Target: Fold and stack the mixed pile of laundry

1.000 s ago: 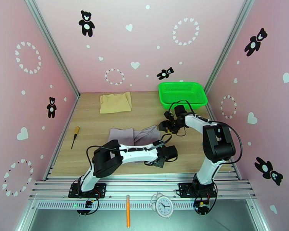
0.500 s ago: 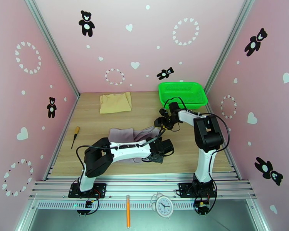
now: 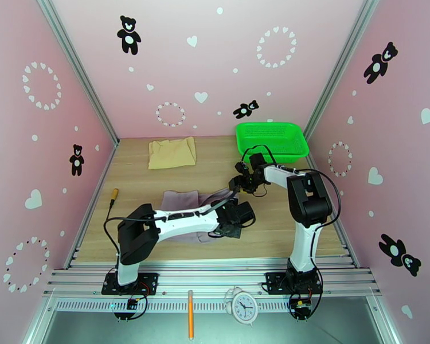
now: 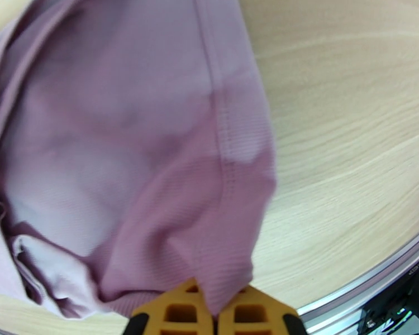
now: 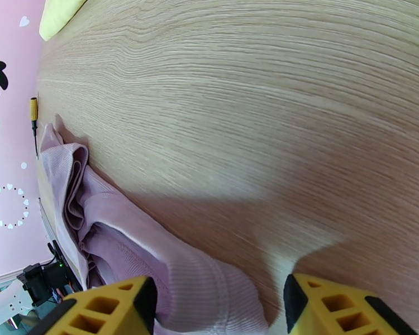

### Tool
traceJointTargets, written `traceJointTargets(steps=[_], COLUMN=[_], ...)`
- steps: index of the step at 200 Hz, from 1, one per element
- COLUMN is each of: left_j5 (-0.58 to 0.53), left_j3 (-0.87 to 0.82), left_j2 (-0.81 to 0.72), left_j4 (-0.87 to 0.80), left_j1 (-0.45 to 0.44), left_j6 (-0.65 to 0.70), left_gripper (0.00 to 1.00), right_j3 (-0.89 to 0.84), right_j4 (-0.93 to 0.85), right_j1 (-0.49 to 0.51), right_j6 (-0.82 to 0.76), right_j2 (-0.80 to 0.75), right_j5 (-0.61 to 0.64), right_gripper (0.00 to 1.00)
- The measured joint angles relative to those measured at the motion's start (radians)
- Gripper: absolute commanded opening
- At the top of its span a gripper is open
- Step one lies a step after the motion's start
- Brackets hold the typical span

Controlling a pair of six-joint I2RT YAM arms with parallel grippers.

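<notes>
Garment, pale grey-lilac (image 4: 125, 135): first item of the laundry pile. It lies rumpled and partly doubled over near the middle of the wooden table (image 3: 284, 225), toward my near edge. In the overhead view the left arm covers part of it. Not folded flat yet.

Cloth, tan-beige (image 3: 171, 152): second item. It lies flat at the far left of the table, well apart from the garment, and to my eye is already a rough folded rectangle.

Left gripper (image 4: 215, 311): clamped on the garment's stitched hem. A corner of the cloth runs down between the two yellow fingers, and the fabric spreads away from them.

Right gripper (image 5: 220, 308): jaws apart, set low at the garment's far edge, with a ribbed fold of cloth lying between the fingers. I see no pinch on it.

Basket, green mesh (image 3: 271, 140): far right corner, beyond the right arm. Not part of the pile.

Screwdriver, orange handle (image 3: 113, 197): left edge of the table, apart from both cloths.

Step in hand, as I judge it: taking a second hold on the garment so both arms can spread it.

Next move calls for: the right fingers to nip that edge firmly. Both arms then lift and draw apart to flatten the piece before I fold it and stack it with the tan cloth.
</notes>
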Motion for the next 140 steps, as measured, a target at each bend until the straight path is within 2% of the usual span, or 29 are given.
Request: traceJointTargets(steps=[31, 84, 140], left_j5=[0.0, 0.0, 0.0], left_j3=[-0.011, -0.022, -0.031], left_j2=[-0.019, -0.019, -0.019], left_j4=[0.004, 0.021, 0.021], left_j1=[0.01, 0.01, 0.01], left_j6=[-0.005, -0.012, -0.012], left_gripper=[0.0, 0.0, 0.0], right_j3=[-0.01, -0.045, -0.037], right_j4=[-0.034, -0.065, -0.081], right_j1=[0.0, -0.003, -0.003], right_j6=[-0.023, -0.077, -0.114], right_j2=[-0.021, -0.077, -0.06], right_j5=[-0.003, -0.013, -0.013], right_gripper=[0.71, 0.71, 0.69])
